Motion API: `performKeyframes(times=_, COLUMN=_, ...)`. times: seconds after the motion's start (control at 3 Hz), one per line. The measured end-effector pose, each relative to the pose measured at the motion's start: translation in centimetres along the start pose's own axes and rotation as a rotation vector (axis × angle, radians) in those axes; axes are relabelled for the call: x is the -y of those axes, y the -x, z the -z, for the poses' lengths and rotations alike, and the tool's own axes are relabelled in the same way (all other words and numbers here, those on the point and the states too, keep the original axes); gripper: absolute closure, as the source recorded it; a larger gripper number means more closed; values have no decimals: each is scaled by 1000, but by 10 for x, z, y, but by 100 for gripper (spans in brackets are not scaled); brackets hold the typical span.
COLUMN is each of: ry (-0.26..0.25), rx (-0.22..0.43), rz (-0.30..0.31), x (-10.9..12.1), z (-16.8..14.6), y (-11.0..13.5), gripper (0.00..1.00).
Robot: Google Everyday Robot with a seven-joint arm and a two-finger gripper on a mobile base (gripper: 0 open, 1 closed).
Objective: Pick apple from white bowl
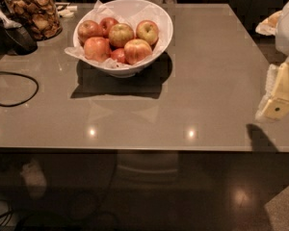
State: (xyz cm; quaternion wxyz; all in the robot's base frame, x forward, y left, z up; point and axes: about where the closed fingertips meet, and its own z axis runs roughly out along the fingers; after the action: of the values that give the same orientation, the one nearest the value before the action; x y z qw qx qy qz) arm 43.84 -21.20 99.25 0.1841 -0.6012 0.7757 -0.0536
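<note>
The white bowl (156,44) stands on the grey table at the back left of centre, with crinkled white paper at its rim. It holds several apples. The apple (137,50), red-orange with a pale yellow patch near its top, lies at the bowl's front right. A mostly yellow-green apple (121,34) and a small dark red apple (117,56) lie beside it. My gripper (275,106), pale yellow and white, hangs at the right edge of the view above the table's front right corner, far to the right of the bowl and touching nothing.
A glass jar of brown snacks (33,12) stands at the back left, with a dark scoop-like object (17,35) beside it. A black cable (19,88) loops over the table's left side. The table's front edge (135,149) runs across the view.
</note>
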Motion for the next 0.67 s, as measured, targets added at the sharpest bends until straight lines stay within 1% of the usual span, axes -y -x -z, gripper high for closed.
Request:
performKeyframes(times=0.33, ry=0, rx=0, rz=0, x=0, z=0, y=0, gripper=0)
performKeyframes(times=0.67, ry=-11, rx=-13, rz=74, x=37, z=6, y=37, gripper=0)
